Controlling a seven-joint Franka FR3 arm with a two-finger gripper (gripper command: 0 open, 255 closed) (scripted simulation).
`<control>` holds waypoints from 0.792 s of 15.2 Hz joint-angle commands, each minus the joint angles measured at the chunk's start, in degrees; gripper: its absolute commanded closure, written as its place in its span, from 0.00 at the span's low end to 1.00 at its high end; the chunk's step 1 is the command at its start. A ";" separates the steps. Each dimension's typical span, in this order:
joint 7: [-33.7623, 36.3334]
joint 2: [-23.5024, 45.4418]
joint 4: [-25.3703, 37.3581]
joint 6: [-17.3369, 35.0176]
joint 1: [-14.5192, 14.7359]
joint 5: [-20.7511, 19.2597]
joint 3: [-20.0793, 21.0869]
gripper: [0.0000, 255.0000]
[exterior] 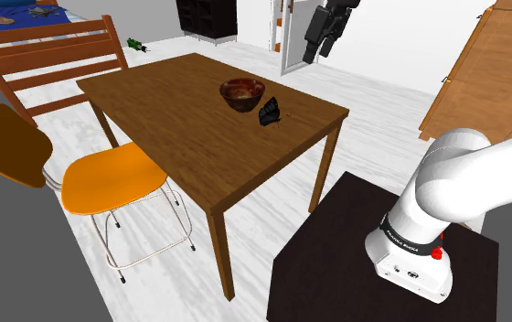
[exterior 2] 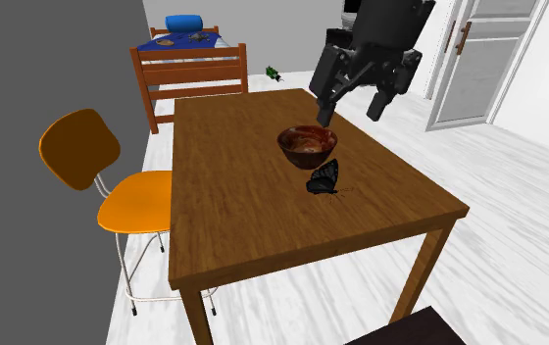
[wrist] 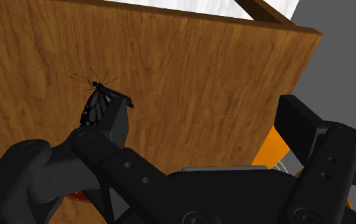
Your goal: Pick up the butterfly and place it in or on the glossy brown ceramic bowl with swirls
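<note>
Over the wooden table (exterior: 181, 137), the black gripper (exterior 2: 348, 116) hangs well up in the air, and it's carrying nothing. Its fingers (wrist: 297, 121) are spread wide, with plenty of daylight between them.

Down below, the butterfly (exterior 2: 324, 180) sits on the tabletop, dark wings folded upright, just beside the brown bowl (exterior 2: 308, 147). I can't tell from here whether a wing brushes the bowl's side. Both sit toward the table's far end, away from the orange chair (exterior: 112, 178) pulled up at the other side.

Through the camera on the hand, you can see the butterfly past the tip of one finger, legs and feelers splayed on the wood. So the hand looks pointed roughly the right way, but it's high above the thing and not around it.

So where does that leave us? By my reckoning, right at the start. Nothing picked up, nothing in the bowl. Everything is left to do: come down over the butterfly, get those wide fingers either side of the wings, close gently, lift, hop it the short way across and let go over the bowl. The carry is short; the pinch on those thin wings looks like the fiddly part.
</note>
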 commanded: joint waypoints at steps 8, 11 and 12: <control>0.30 -1.91 -16.12 21.18 -2.13 -4.59 2.95 0.00; 1.02 -0.33 -21.58 31.23 -3.57 -6.90 4.16 0.00; 1.37 0.59 -23.16 34.74 -4.19 -7.77 4.61 0.00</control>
